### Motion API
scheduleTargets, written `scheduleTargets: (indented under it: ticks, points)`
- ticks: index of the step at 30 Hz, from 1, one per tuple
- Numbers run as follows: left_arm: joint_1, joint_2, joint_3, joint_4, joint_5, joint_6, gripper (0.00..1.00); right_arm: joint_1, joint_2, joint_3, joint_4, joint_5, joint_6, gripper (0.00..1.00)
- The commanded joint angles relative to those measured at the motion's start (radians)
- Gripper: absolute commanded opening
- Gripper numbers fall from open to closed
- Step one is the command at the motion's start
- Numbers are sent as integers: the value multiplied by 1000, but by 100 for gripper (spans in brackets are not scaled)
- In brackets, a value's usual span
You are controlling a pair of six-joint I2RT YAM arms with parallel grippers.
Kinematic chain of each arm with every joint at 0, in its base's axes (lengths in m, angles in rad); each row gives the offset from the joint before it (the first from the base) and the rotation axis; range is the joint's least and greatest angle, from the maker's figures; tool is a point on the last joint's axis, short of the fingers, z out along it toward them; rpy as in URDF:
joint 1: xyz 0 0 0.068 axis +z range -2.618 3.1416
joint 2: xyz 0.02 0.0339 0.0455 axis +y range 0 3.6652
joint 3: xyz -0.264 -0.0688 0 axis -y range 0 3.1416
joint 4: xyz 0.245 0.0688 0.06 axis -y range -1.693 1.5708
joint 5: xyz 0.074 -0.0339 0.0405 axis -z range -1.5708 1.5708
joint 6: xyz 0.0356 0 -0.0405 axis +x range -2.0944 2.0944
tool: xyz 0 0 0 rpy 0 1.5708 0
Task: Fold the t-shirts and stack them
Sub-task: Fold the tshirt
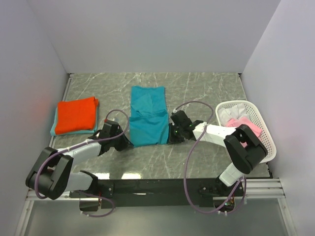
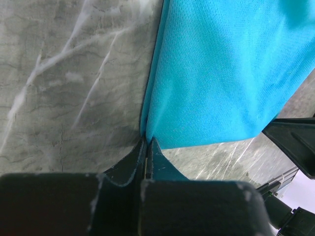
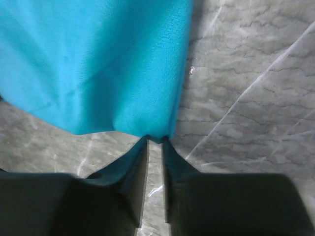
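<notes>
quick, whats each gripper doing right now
left gripper: closed on a corner of the teal-blue t-shirt
right gripper: narrow gap at its other near corner, grip cannot be told

Teal-blue t-shirt [image 1: 147, 115]; orange-red t-shirt [image 1: 76, 114]; white basket [image 1: 269, 143]; grey veined-marble table [image 1: 206, 93].

Right hand [image 3: 155, 141] tips at teal-blue t-shirt [image 3: 98, 64] corner

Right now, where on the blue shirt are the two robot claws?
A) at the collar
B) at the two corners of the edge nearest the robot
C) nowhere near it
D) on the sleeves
B: in the top view the left gripper and the right gripper sit at the near corners of the teal-blue shirt, and each wrist view shows a corner of it at the fingertips.
</notes>
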Motion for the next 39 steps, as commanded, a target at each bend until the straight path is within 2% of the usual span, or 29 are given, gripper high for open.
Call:
scheduleTargets:
  ticks: [1,2,6,7,17,23,26,30,36,39]
  points:
    - [-3,-9,-12,-19,-20,11,1,-5,20,2,36,-19,0,21]
    - [-3,-9,-10,-20,-22,11,1,-6,22,4,37,-19,-2,14]
    - [-3,-24,-13,-26,-25,9,1,-5,8,-1,28,-11,-3,6]
    - [-3,-28,-13,-31,-25,8,1,-6,-2,-4,28,-9,-5,0]
    - [-9,-115,-56,-51,-26,-17,1,6,-81,-73,43,-23,-3,0]
    - [-26,-172,-85,-82,-31,-50,1,92,-154,-99,1,-2,6,0]
    - [-51,-241,-93,-124,-39,-61,1,156,-219,-116,-68,60,31,0]
    - [-69,-395,-47,-270,-95,-61,1,190,-332,-108,-177,130,37,0]
    - [-89,-635,-23,-356,-59,-55,1,238,-501,-96,-276,46,26,0]
    - [-97,-725,-10,-402,-85,-76,1,247,-565,-96,-311,-8,14,0]
